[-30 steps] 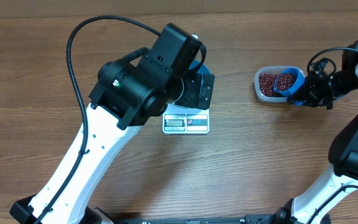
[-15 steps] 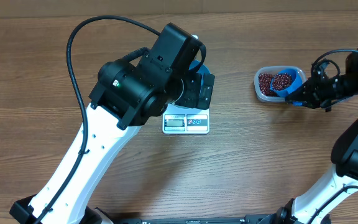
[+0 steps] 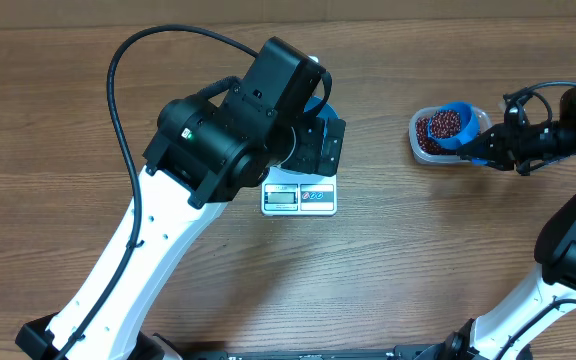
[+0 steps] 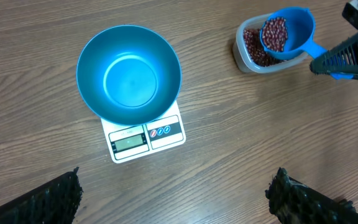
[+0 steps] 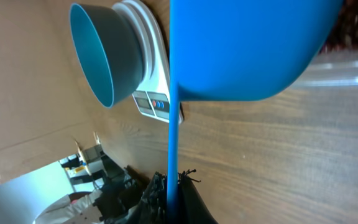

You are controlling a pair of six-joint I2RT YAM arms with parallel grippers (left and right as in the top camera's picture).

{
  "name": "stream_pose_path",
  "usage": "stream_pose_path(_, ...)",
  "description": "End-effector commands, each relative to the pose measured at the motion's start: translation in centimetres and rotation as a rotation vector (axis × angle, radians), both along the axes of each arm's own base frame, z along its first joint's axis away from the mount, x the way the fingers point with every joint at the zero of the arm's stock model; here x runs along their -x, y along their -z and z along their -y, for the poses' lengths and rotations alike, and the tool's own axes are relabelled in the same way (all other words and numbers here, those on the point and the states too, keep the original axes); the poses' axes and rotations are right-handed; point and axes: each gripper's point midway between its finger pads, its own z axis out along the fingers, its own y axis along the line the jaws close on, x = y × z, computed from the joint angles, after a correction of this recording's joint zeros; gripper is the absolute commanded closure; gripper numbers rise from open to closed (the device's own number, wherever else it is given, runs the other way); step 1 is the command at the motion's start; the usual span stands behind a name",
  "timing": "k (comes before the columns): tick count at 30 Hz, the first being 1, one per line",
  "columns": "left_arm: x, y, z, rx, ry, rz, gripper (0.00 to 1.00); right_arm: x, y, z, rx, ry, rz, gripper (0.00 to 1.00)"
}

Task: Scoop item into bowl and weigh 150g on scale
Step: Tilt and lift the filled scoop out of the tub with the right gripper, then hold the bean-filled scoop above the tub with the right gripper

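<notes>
Under L arm point(image 3: 218, 140) overhead, bowl point(image 3: 316, 104) mostly hidden; L gripper point(image 4: 176, 180) spread wide, R gripper point(image 3: 496, 152) clamps scoop point(image 3: 451, 125).

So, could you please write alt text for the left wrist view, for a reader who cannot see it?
An empty teal-blue bowl sits on a small white scale on a wooden table. At upper right, the right gripper holds a bright blue scoop of red-brown beans over a clear tub with more beans.

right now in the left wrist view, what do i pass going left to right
round teal-blue plastic bowl → small clear rectangular tub of dark red-brown beans → black right gripper holding bright blue plastic scoop
</notes>
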Motion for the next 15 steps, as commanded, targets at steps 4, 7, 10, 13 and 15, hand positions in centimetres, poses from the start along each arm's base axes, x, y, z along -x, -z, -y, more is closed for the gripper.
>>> stream_pose_path(4,-0.5,-0.3,-0.1,-0.009,0.004,0.022,0.00,-0.9,-1.4,-0.1,-0.041,-0.006,0.124,0.96)
stream_pose_path(7,-0.5,-0.3,-0.1,-0.008,0.004,0.022,0.00,-0.9,-1.8,0.1,-0.057,-0.006,0.155,0.96)
stream_pose_path(10,-0.5,-0.4,0.0,-0.006,0.004,0.025,0.01,-1.0,-2.7,0.2,-0.104,0.004,0.204,0.96)
stream_pose_path(13,-0.6,-0.4,0.2,0.004,0.008,0.026,0.00,-0.9,-3.2,0.5,-0.127,0.016,0.225,0.96)
stream_pose_path(15,-0.6,-0.5,0.3,0.013,0.009,0.028,0.00,-0.9,-3.2,0.8,-0.128,0.024,0.227,0.96)
